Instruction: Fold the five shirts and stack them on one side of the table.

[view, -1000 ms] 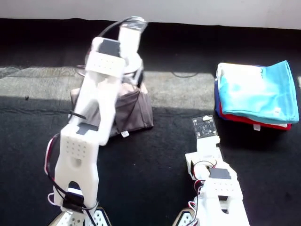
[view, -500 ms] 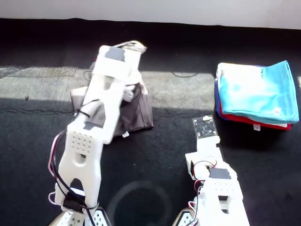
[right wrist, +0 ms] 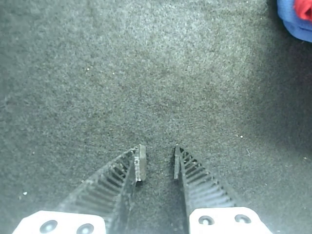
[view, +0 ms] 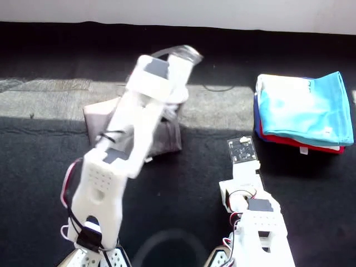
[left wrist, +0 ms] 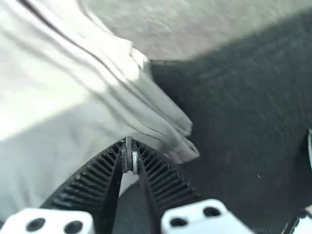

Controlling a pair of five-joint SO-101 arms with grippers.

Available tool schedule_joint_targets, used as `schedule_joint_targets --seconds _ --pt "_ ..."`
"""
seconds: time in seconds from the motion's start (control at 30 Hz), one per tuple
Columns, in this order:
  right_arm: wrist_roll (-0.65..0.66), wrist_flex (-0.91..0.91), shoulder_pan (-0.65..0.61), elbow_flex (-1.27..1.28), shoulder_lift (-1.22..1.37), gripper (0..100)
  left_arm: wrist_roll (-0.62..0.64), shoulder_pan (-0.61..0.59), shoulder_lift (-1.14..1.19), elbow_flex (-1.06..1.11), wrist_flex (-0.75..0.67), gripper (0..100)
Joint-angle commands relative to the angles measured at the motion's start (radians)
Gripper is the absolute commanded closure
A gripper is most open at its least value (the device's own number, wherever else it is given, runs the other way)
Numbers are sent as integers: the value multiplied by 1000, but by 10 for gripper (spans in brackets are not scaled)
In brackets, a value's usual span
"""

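Observation:
A folded grey-brown shirt (view: 167, 138) lies at the table's centre-left, on the line between a sunlit strip and the black mat. My left arm (view: 139, 117) stretches over it and hides its middle. In the left wrist view my left gripper (left wrist: 128, 162) is shut, its tips right at the edge of the shirt (left wrist: 58, 97); whether fabric is pinched I cannot tell. At the right side sits a stack of folded shirts (view: 303, 108), light blue on top, with red (view: 283, 140) and dark blue below. My right gripper (right wrist: 157, 165) rests partly open on bare mat, and a corner of the stack (right wrist: 297, 14) shows beyond it.
The right arm (view: 250, 194) stands near the front edge, left of the stack. A thin dark cable (view: 217, 88) lies on the sunlit strip behind the shirt. Black mat (view: 200, 167) spreads between the grey-brown shirt and the stack.
My left arm has swung to the right over the grey-brown shirt and its wrist has moved farther right. The shirt has stayed roughly in place. The right arm has not moved.

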Motion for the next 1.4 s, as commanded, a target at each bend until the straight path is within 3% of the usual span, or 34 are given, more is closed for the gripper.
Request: schedule_joint_targets --seconds 0.0,0.4,0.57,0.87,1.13,1.37 --pt "5 -19 1 7 -2 886 6 -116 -27 -4 -147 991" --pt "5 -19 1 7 -2 886 6 -88 150 -5 -471 988" --pt "5 -19 1 7 -2 886 6 -110 113 -27 -477 987" --pt "5 5 -1 -19 -2 883 6 -183 2 -120 -161 987" --pt "-166 289 -13 -418 7 883 6 -239 -27 -125 120 987" --pt "-216 344 -157 -631 8 883 6 -371 -288 44 144 987"
